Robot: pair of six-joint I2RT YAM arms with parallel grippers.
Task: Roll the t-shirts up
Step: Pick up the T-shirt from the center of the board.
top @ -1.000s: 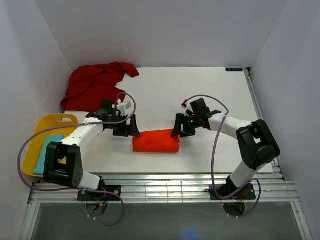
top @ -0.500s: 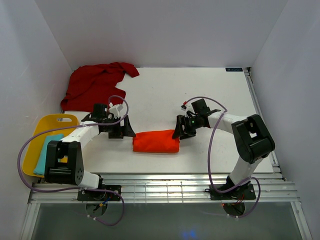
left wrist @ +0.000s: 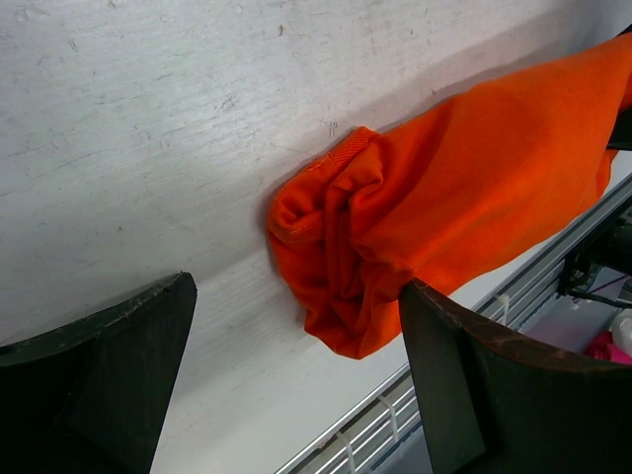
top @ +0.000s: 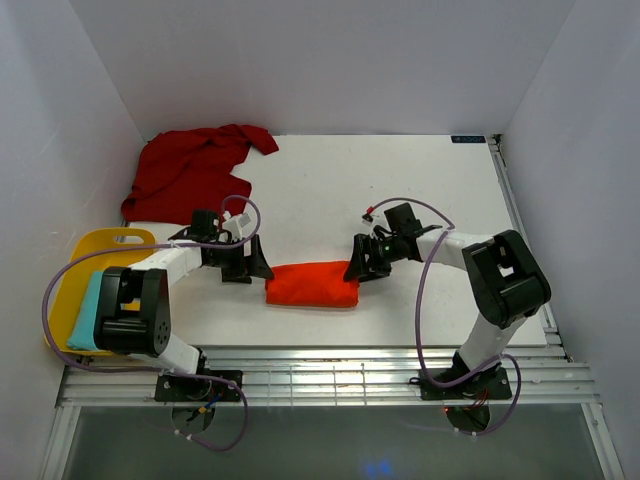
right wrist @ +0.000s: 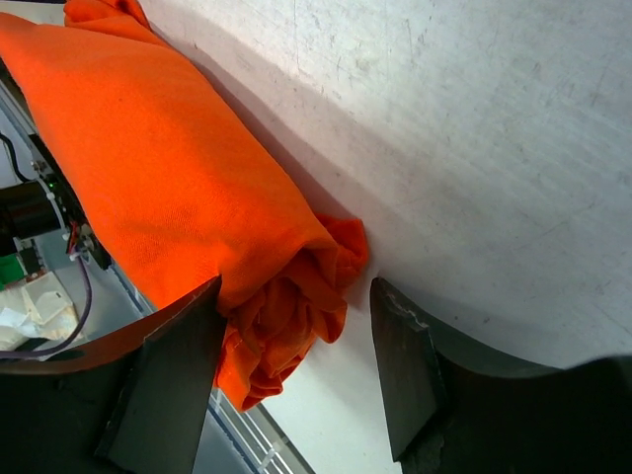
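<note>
As you look down from above, a yellow tub point(top: 110, 243) sits at the far left, at 9 o'clock from the middle of the white table point(top: 420, 190). A blue-green cloth point(top: 97, 300) lies in the tub.

Up at 10 o'clock, in the far left corner of the table, the dark red shirt point(top: 190, 170) lies in a loose, crumpled heap. It is not rolled, and it is right beside the left arm.

The left gripper point(top: 252, 266) is low over the table. It sits at 9 o'clock from the orange shirt point(top: 312, 283), just beside that end. It is spread wide and holds nothing. In the left wrist view, the curled end of the roll shows between the two dark fingers point(left wrist: 99, 365). Bare table lies between the cloth and one finger. The other finger stands in front of the cloth, and I cannot tell if it touches.

The orange shirt is rolled into a fat roll. It lies at 6 o'clock from the table's middle, with its ends pointing to 9 and 3 o'clock.

The right gripper point(top: 360, 265) is low at the 3 o'clock end of the roll. It is spread apart and not squeezing. In the right wrist view, the roll's end sits between its fingers point(right wrist: 400, 365). One finger is right against the cloth, and a strip of bare table shows beside the other.
</note>
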